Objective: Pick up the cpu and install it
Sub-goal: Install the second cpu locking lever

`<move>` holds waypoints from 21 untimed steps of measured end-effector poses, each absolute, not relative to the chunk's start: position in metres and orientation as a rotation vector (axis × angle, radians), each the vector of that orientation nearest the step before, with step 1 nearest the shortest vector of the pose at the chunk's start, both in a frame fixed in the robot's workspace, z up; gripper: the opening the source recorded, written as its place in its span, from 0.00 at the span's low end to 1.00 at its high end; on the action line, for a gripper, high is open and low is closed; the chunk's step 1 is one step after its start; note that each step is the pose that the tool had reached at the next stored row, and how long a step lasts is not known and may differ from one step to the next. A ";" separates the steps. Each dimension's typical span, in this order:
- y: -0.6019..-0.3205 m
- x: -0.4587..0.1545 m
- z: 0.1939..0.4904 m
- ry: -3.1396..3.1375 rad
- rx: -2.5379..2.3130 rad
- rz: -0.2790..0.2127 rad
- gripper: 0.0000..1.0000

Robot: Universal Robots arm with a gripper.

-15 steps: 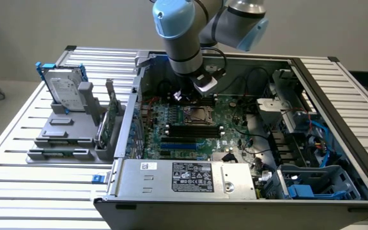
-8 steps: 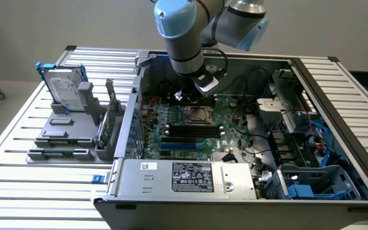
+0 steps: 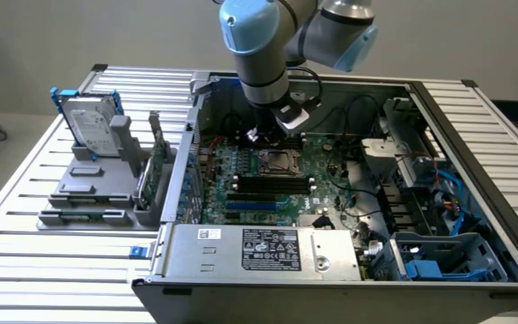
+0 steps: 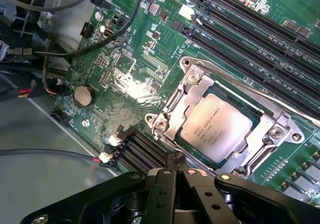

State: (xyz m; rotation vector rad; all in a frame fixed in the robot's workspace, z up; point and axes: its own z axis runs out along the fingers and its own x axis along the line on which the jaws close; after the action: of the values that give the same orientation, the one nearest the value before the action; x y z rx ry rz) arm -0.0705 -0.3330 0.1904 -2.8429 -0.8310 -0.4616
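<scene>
Silver-topped, the cpu (image 4: 221, 132) sits in the socket (image 4: 227, 126); I judge it light, rigid, slick, fragile underneath, best gripped by its edges, my tool (image 4: 176, 160) shut empty just beside.

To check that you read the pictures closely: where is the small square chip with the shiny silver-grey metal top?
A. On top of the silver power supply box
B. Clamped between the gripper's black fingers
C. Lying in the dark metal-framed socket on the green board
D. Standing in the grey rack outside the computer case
C: the small square silver-topped cpu lies flat inside the metal-framed socket on the green motherboard, with the shut gripper empty beside it.
</scene>
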 end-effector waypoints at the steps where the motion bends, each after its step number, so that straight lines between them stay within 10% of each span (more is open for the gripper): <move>1: -0.333 -0.070 0.190 -0.831 -2.843 -0.461 0.11; 21: -0.334 -0.063 0.190 -0.831 -2.829 -0.427 0.11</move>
State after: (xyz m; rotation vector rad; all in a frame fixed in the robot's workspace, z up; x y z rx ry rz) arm -0.0627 -0.3336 0.1902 -2.8290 -0.8309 -0.4265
